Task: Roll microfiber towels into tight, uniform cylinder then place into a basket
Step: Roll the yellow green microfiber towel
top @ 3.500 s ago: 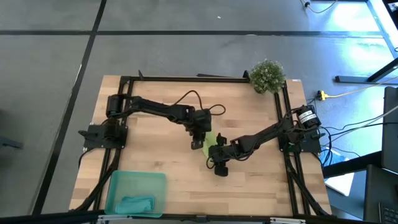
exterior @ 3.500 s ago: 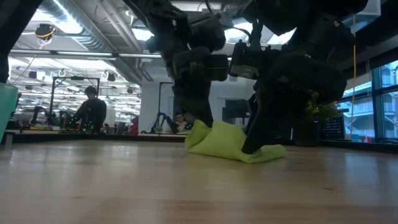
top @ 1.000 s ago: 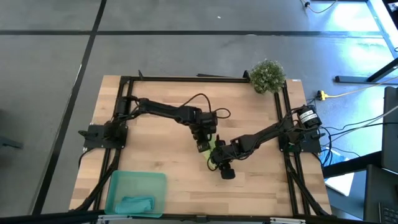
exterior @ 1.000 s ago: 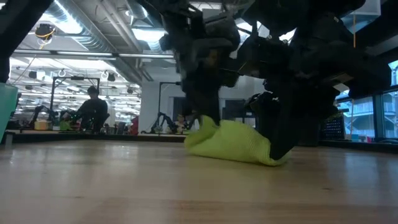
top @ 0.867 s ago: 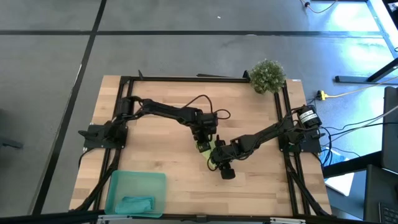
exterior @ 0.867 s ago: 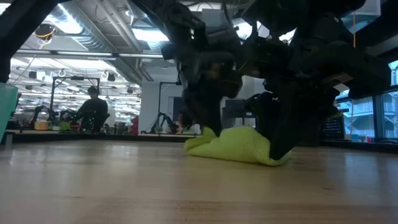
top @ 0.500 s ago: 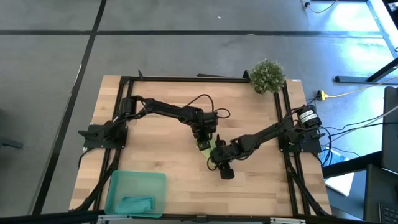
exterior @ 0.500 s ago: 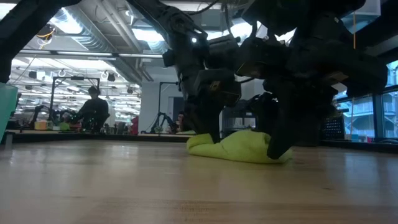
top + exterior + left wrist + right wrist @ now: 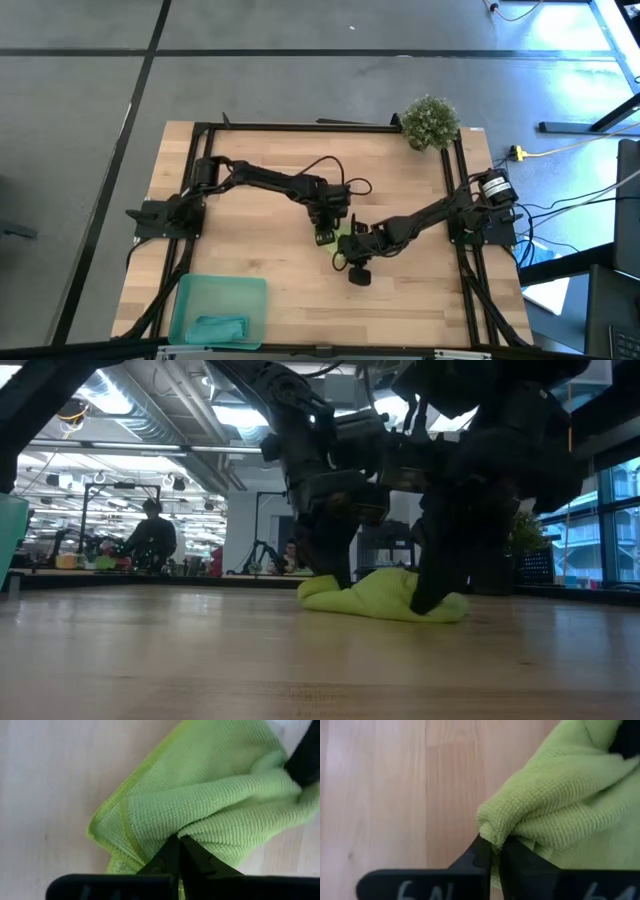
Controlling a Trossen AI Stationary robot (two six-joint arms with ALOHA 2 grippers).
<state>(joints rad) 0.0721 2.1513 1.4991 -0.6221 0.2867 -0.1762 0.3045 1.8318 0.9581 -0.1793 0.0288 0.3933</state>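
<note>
A robotics lab or open-plan research workspace. A light wooden table (image 9: 270,270) stands on a grey concrete floor (image 9: 90,120), with two dark robot arms mounted on a black metal frame (image 9: 300,126). Behind the table, the low view shows exposed ceiling ducts (image 9: 130,410), strip lights, long workbenches cluttered with equipment, a person (image 9: 150,540) working at one, and large windows (image 9: 610,530).

Even bright light in overhead view. Low view backlit: arms dark silhouettes, ceiling lamps (image 9: 110,402) glare, near table (image 9: 300,670) blurred. Wrist views sharp on cloth (image 9: 210,800), soft shadows.
</note>
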